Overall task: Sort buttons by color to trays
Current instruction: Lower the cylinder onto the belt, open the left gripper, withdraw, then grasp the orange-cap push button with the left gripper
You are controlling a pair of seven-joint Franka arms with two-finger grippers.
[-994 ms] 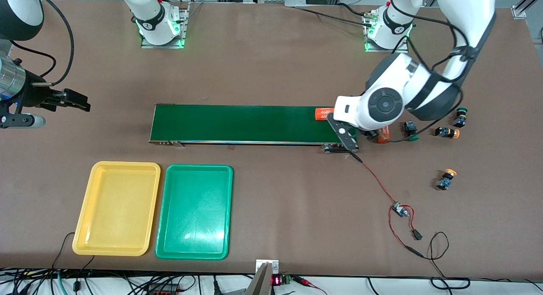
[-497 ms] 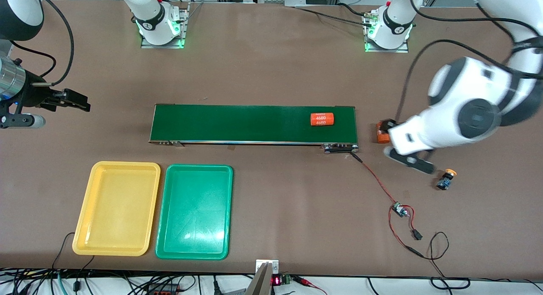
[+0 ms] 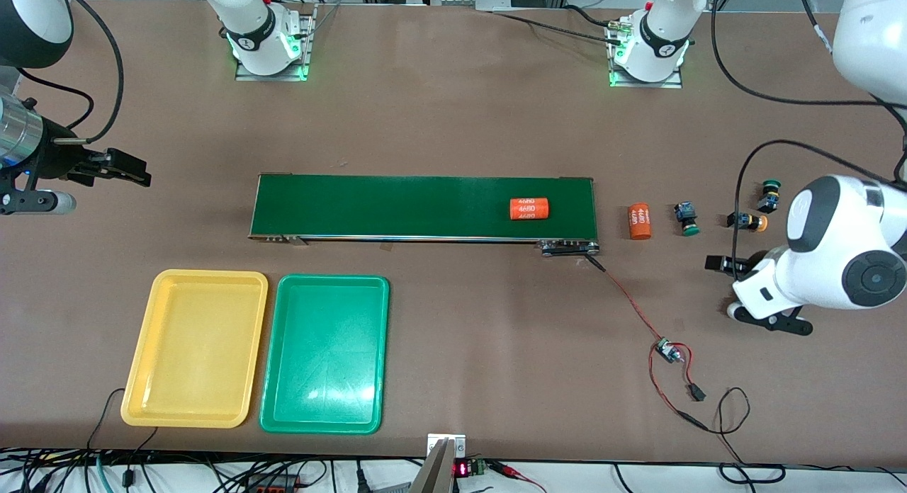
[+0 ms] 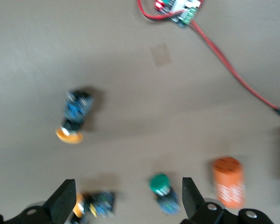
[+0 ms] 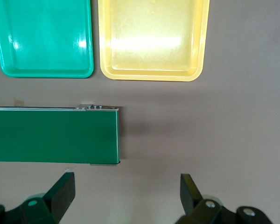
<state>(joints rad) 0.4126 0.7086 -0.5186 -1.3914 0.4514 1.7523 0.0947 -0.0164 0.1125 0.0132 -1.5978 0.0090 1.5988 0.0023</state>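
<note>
Brown counter (image 3: 460,110): my left gripper (image 4: 126,205) hovers, fingers apart, over the buttons (image 4: 74,116) at its end; right gripper (image 5: 126,196) waits, fingers apart; trays (image 3: 195,348) sit nearest the camera.

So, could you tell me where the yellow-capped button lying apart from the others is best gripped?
Grip the yellow-capped button by its black-and-blue body, coming straight down from above. It lies on its side, so the blocky body offers opposing faces; the round cap would probably slip.
</note>
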